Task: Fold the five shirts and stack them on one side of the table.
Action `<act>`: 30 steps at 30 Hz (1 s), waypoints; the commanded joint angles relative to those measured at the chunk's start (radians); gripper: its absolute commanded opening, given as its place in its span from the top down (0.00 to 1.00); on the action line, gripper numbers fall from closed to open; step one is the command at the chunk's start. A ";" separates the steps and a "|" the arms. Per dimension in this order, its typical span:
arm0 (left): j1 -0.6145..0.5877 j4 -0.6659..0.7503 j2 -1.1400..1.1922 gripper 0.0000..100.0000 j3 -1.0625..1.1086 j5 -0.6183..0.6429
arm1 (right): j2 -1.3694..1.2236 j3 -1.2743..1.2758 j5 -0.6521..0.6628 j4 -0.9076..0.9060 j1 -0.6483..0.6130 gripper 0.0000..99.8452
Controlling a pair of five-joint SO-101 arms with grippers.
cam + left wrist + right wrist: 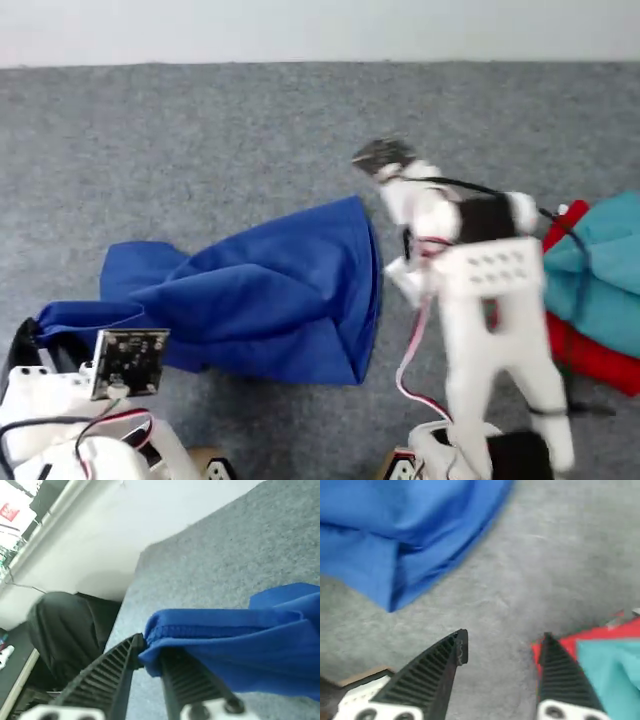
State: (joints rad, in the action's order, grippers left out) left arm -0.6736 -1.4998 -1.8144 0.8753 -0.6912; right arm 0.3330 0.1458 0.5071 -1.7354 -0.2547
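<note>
High view: a blue shirt lies bunched and half spread across the middle of a grey carpeted table, one corner drawn toward the near left edge where the left arm sits. At the right edge a teal shirt rests on top of a red shirt, with the right arm standing between this small stack and the blue shirt. Left wrist view: the left gripper is pinched closed on the stitched hem at one corner of the blue shirt, with the cloth trailing away over the table; a dark bundle sits beyond the table's edge. Right wrist view: the right gripper is partly open and holds nothing, poised over bare table between the blue shirt and the red shirt. The grip takes only the hem's edge, so a firm pull would likely slip it free, and the bunched cloth could fold crooked. The right arm, close to the stack, might nudge it. No print shows on any shirt; a red and white sign in the room is too small to read.
</note>
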 commanded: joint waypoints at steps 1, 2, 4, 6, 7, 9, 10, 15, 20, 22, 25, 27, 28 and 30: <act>-0.009 0.029 -0.006 0.98 0.030 0.034 | -0.097 -0.011 -0.037 0.044 -0.160 0.91; -0.009 0.043 -0.006 0.98 0.041 0.040 | -0.133 -0.011 -0.043 0.058 -0.193 0.93; -0.009 0.075 -0.006 0.98 0.059 0.038 | -0.200 -0.012 -0.049 0.071 -0.251 0.92; -0.009 0.104 -0.006 0.98 0.081 0.038 | -0.271 -0.014 -0.049 0.071 -0.308 0.89; -0.009 0.114 -0.006 0.98 0.090 0.038 | -0.302 -0.014 -0.049 0.068 -0.334 0.86; -0.009 0.129 -0.006 0.98 0.104 0.038 | -0.352 -0.014 -0.049 0.068 -0.377 0.82; -0.009 0.130 -0.006 0.98 0.107 0.038 | -0.374 -0.014 -0.049 0.070 -0.395 0.81; -0.009 0.129 -0.006 0.98 0.108 0.038 | -0.475 -0.066 -0.075 0.093 -0.449 0.81; -0.009 0.127 -0.006 0.98 0.110 0.038 | -0.624 -0.204 -0.107 0.099 -0.463 0.81; -0.009 0.126 -0.006 0.98 0.110 0.038 | -0.688 -0.253 -0.126 0.093 -0.470 0.81; -0.009 0.124 -0.006 0.98 0.110 0.038 | -0.773 -0.333 -0.149 0.074 -0.479 0.81; -0.009 0.124 -0.006 0.98 0.110 0.038 | -0.816 -0.373 -0.161 0.064 -0.486 0.81; -0.009 0.124 -0.006 0.98 0.110 0.038 | -0.832 -0.388 -0.163 0.051 -0.489 0.81; -0.009 0.124 -0.006 0.98 0.110 0.038 | -0.866 -0.417 -0.164 0.019 -0.493 0.84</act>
State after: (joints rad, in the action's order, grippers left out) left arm -0.6751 -1.3940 -1.8144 0.9828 -0.6621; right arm -0.5232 -0.2010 0.3552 -1.6724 -0.7350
